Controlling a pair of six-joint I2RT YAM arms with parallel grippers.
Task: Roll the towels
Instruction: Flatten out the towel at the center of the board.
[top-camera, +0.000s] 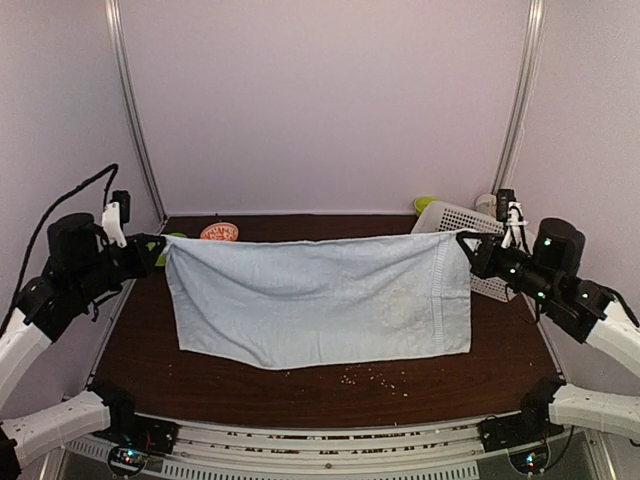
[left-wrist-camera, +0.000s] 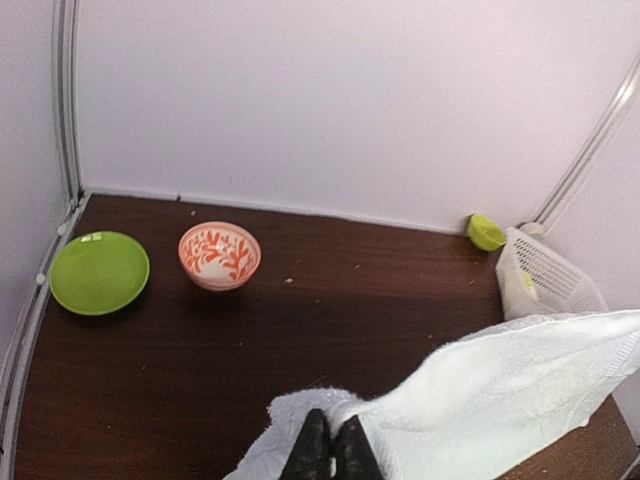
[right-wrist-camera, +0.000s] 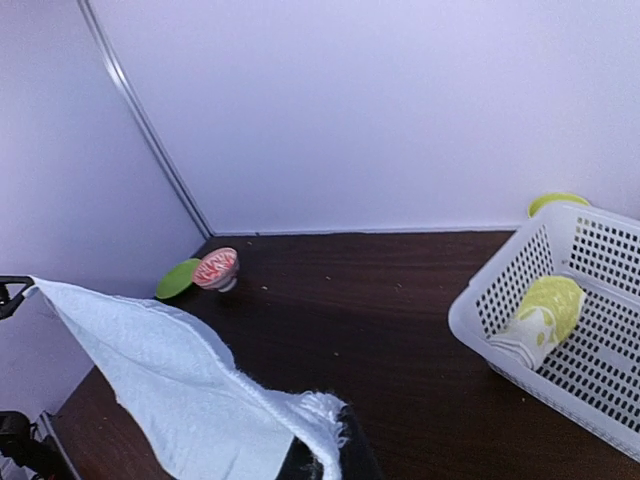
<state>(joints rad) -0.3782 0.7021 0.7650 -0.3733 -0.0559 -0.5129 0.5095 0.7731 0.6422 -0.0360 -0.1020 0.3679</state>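
Fig. My left gripper (top-camera: 158, 246) and right gripper (top-camera: 466, 240) were each clamped shut on an upper corner of the pale blue towel (top-camera: 320, 295), which hung stretched between them. The lime-green patterned towel (right-wrist-camera: 540, 315) lay in the white basket (right-wrist-camera: 500, 275), ahead-right of my right gripper.
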